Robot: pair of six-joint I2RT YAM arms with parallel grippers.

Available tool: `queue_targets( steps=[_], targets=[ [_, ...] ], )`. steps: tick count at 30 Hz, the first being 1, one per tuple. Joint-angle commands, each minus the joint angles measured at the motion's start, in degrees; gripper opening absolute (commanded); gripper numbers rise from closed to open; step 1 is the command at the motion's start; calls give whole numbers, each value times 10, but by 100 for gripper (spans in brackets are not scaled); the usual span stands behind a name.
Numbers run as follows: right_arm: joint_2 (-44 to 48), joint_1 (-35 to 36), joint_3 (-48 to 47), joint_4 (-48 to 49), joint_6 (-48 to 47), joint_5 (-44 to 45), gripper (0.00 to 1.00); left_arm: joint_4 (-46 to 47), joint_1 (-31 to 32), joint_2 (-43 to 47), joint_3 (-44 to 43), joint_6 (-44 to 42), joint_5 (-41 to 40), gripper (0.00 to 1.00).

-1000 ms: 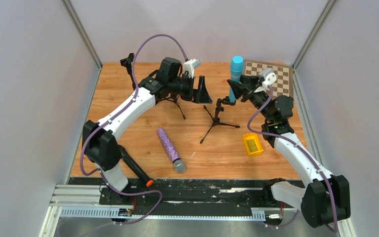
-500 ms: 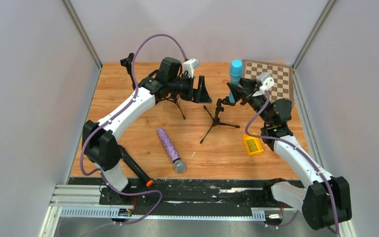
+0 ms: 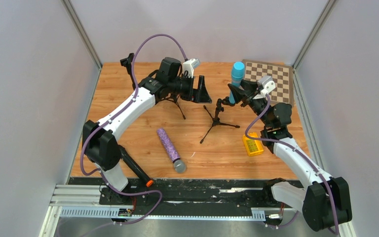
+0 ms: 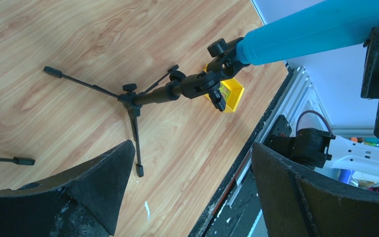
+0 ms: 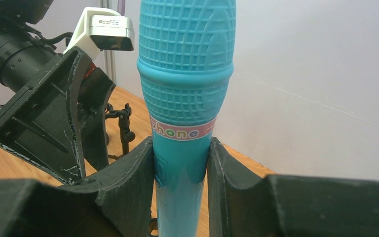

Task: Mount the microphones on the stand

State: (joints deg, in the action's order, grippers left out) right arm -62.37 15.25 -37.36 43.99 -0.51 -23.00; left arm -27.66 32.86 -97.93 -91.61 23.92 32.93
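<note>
— What's nearest us?

— A black microphone (image 3: 137,173) with an orange end, lying at the near left edge of the tabletop (image 3: 217,155), partly under the left arm. Just beyond it the purple microphone (image 3: 170,149) lies flat, silver head toward us. Over to the right sits a yellow box (image 3: 252,144).

— And the stand?

— The stand (image 3: 216,120) is mid-table on its tripod legs. The right tool (image 5: 181,163) pinches the light-blue microphone (image 5: 185,89) upright, its lower end at the stand's clip. I can't tell from here whether it's seated.

— The other arm?

— The left tool (image 4: 192,153) hangs spread wide left of the stand, gripping nothing. A checkerboard (image 3: 276,79) lies in the far right corner.
</note>
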Motion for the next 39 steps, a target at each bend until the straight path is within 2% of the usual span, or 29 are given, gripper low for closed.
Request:
queue_targets(
  steps=[1,8,14,27,34,39],
  targets=[
    [-5,1,21,-26,-2,-1,0,3,-2,0,-19,-7,2,96],
    [-11,1,33,-9,28,11,0,4,-3,3,-19,-8,2,96],
    [-11,1,45,0,27,7,0,29,-3,3,-13,-1,36,91],
    [-10,1,55,7,22,17,0,19,17,-59,-58,38,57,84],
    [-16,1,54,10,28,13,0,19,33,-79,-78,53,65,71],
    [-12,0,55,7,27,15,0,12,39,-90,-95,59,57,68]
  ],
)
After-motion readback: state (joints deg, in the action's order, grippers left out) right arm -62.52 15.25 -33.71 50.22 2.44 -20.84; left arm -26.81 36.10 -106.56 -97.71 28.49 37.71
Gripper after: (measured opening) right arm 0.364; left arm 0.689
